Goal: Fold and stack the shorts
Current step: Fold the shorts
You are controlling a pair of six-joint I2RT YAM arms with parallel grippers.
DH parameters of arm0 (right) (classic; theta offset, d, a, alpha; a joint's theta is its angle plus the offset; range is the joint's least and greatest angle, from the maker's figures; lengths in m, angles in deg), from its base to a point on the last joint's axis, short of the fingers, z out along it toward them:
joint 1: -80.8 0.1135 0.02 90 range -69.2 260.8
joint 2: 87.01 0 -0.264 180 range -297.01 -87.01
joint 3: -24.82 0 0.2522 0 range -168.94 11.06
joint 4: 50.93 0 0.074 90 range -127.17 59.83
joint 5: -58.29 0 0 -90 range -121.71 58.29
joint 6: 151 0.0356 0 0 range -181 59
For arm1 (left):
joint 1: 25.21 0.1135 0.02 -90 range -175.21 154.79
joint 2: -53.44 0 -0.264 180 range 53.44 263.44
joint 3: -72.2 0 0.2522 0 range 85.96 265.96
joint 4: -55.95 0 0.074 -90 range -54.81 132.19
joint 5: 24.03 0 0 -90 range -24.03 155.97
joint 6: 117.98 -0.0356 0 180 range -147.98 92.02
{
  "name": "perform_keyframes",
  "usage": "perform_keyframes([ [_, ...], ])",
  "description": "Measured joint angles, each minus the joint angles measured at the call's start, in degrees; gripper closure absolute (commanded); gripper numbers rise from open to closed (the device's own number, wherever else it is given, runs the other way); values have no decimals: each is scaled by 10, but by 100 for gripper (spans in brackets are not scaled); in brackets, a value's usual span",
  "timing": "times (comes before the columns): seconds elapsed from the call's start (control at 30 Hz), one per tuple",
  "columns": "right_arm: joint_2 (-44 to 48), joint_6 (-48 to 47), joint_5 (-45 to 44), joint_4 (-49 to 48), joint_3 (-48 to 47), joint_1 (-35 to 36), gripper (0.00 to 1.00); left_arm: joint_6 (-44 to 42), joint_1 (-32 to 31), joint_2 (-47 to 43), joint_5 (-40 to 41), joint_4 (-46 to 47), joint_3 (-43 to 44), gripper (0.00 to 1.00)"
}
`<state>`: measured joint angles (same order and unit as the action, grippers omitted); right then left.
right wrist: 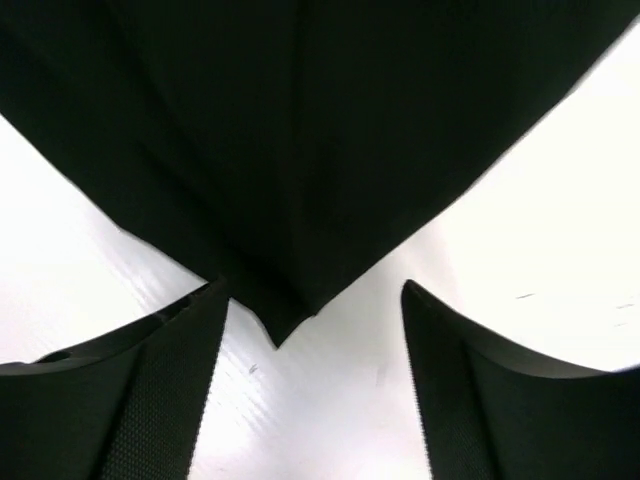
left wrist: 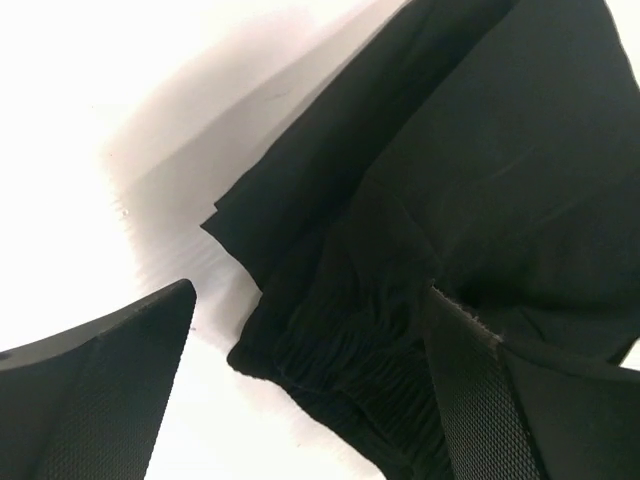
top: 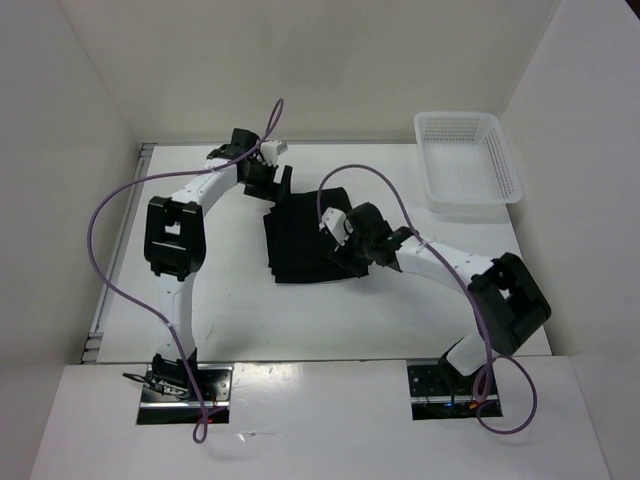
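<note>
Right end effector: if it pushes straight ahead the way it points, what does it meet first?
The right end effector would likely meet the shorts: their corner lies just ahead, between its open jaws. How close it is stays unclear.

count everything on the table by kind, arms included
black shorts heap: 1 (pairs in it unclear)
white mesh basket: 1
robot arms: 2, left arm and right arm
total: 4

one pile of shorts (top: 300, 245), one basket (top: 465, 160), one table (top: 240, 310), two cables (top: 90, 240), two arms (top: 178, 235), two grippers: left gripper (left wrist: 310, 292), right gripper (right wrist: 315, 288).
</note>
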<state>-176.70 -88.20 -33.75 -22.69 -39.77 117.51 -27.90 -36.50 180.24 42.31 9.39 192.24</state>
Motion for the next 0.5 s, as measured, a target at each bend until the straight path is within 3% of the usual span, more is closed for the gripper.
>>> perform_keyframes([
  [0.1,38,14,12,20,-50,-4,5,2,1,-17,2,-7,-4,0],
  [0.27,208,44,-4,-9,-85,-45,2,2,31,-109,40,-4,-16,0],
  [0.37,253,54,-60,-60,-106,-113,2,2,78,-170,84,17,-25,0],
  [0.5,240,74,-124,-111,-106,-252,2,2,135,-234,166,57,-77,0],
])
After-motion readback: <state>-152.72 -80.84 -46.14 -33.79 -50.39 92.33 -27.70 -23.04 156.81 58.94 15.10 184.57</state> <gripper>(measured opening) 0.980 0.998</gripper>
